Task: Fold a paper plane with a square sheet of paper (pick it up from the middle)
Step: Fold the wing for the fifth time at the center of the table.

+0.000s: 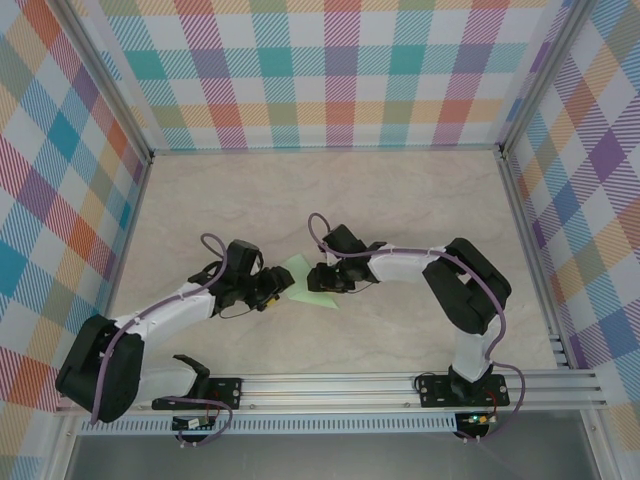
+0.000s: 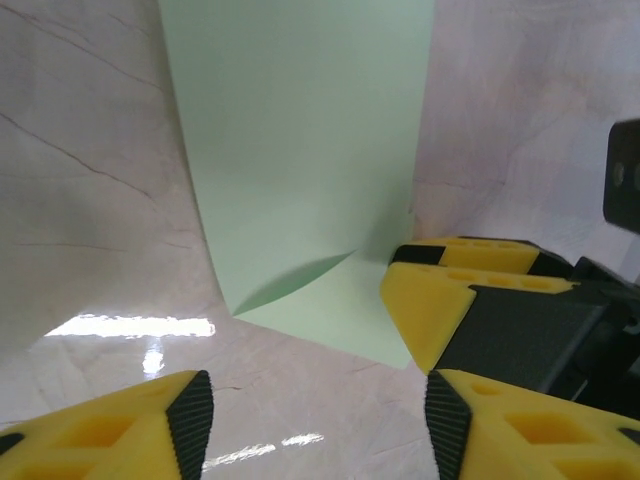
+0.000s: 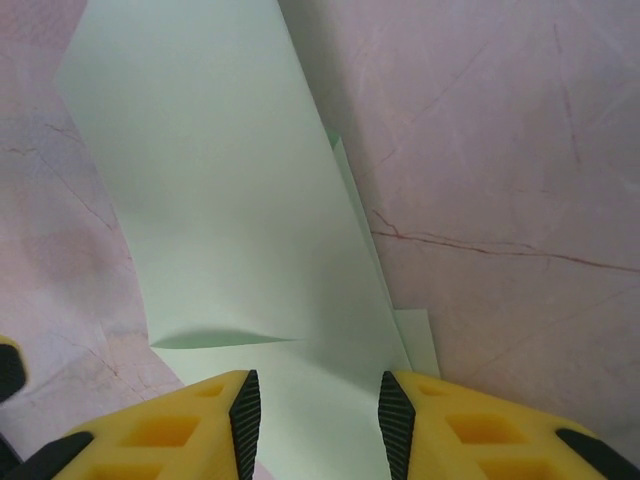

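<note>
The square sheet of paper [image 1: 304, 283] is pale mint green and lies on the table between my two grippers. Its far part bends upward from a soft crease [image 2: 300, 170], and a second layer edge peeks out at the right [image 3: 415, 335]. A finished paper plane is out of view. My left gripper [image 2: 320, 400] stands open just short of the sheet's near edge, with bare table between its pads. My right gripper [image 3: 320, 400] is open, its jaws straddling the sheet's near part [image 3: 250, 200]. One of its yellow fingers [image 2: 430, 300] rests at the sheet's corner. From above, the left gripper [image 1: 278, 291] and the right gripper [image 1: 320, 279] face each other across the paper.
The marble-look tabletop [image 1: 330, 200] stretches behind the arms. Checked walls [image 1: 330, 70] close off the back and both sides. An aluminium rail [image 1: 340, 385] carrying the arm bases runs along the near edge.
</note>
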{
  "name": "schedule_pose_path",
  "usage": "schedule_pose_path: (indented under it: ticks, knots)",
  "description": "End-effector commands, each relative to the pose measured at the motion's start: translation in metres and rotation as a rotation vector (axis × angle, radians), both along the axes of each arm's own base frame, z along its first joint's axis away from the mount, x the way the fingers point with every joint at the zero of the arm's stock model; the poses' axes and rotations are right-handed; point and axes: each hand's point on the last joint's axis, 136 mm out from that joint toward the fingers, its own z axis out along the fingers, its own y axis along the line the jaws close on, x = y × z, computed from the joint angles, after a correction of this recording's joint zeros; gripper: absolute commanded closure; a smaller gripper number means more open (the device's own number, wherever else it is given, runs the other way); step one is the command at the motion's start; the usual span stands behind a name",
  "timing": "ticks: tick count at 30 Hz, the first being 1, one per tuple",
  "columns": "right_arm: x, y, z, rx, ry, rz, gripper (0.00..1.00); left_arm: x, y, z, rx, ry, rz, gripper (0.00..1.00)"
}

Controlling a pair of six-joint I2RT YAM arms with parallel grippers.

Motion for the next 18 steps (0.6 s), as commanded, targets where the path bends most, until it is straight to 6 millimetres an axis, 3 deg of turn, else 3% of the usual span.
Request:
schedule_pose_path:
  ticks: [1,8,18]
  knots:
    - [-0.001,-0.013,-0.015,-0.030,0.038,-0.044,0.61,0.003,-0.012,-0.006,-0.029,0.018,0.026,0.44]
    - [-0.002,-0.021,-0.024,-0.062,0.060,-0.073,0.64,-0.001,-0.013,-0.023,0.012,0.090,0.079,0.46]
    - [-0.002,-0.024,-0.028,-0.058,0.076,-0.088,0.65,0.002,-0.025,-0.031,-0.015,0.117,0.092,0.42]
